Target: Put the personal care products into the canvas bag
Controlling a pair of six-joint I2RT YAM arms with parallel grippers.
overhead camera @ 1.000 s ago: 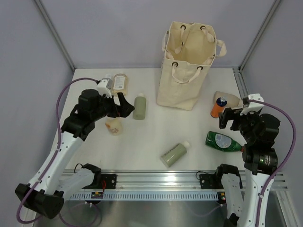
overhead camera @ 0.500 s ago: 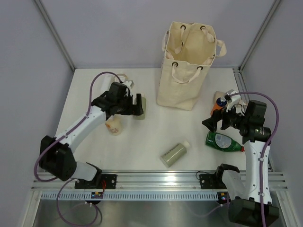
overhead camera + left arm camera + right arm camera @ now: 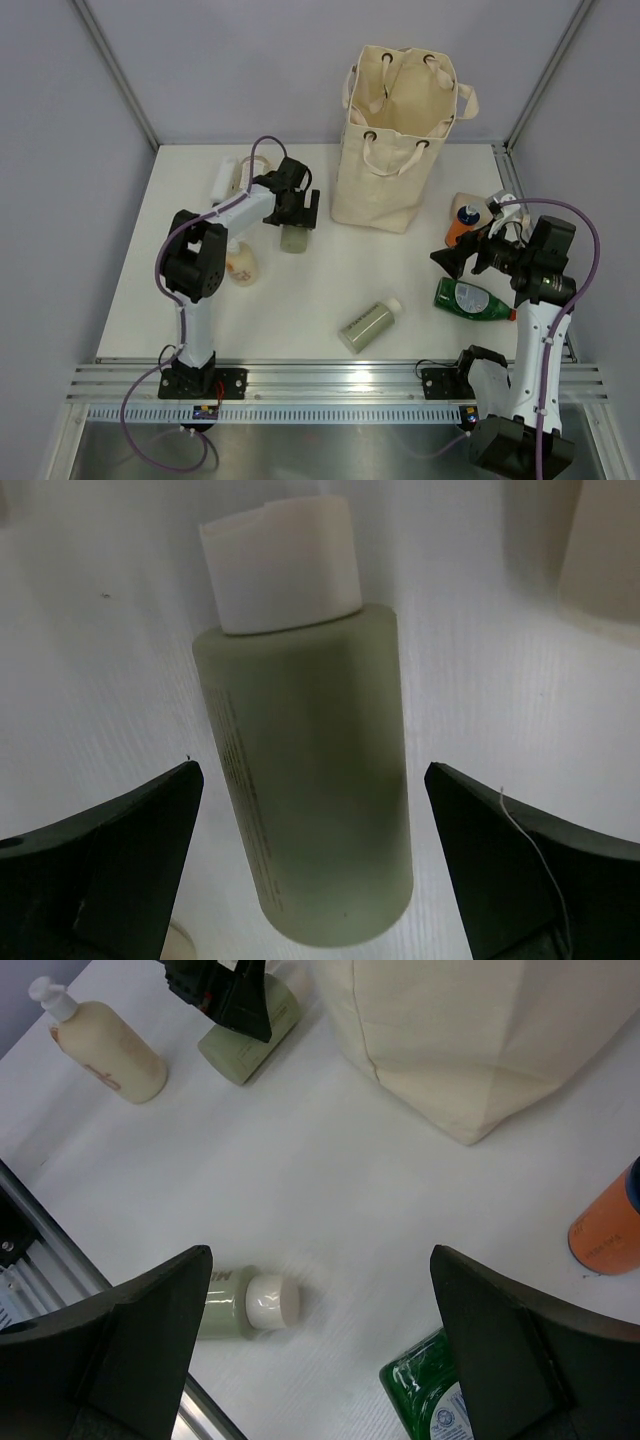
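The cream canvas bag [image 3: 395,130] stands open at the back. My left gripper [image 3: 298,218] is open and straddles a sage green bottle [image 3: 294,240] with a white cap that lies on the table; in the left wrist view the bottle [image 3: 310,770] lies between the fingers [image 3: 120,850] without touching them. My right gripper [image 3: 462,262] is open and empty, hovering above a dark green labelled bottle [image 3: 472,300]. An orange blue-capped bottle [image 3: 462,222] stands behind it. An olive bottle [image 3: 368,325] lies near the front; in the right wrist view it [image 3: 240,1305] lies below the gripper [image 3: 320,1255].
A peach pump bottle [image 3: 240,265] lies left of the sage one. A white tube [image 3: 222,180] and an amber-beige bottle [image 3: 247,172] lie at the back left. A beige item [image 3: 480,205] sits behind the orange bottle. A metal rail [image 3: 320,380] runs along the front edge.
My left arm has swung back and to the right, and its open gripper now sits over the sage bottle. My right gripper turned left, then barely moved.
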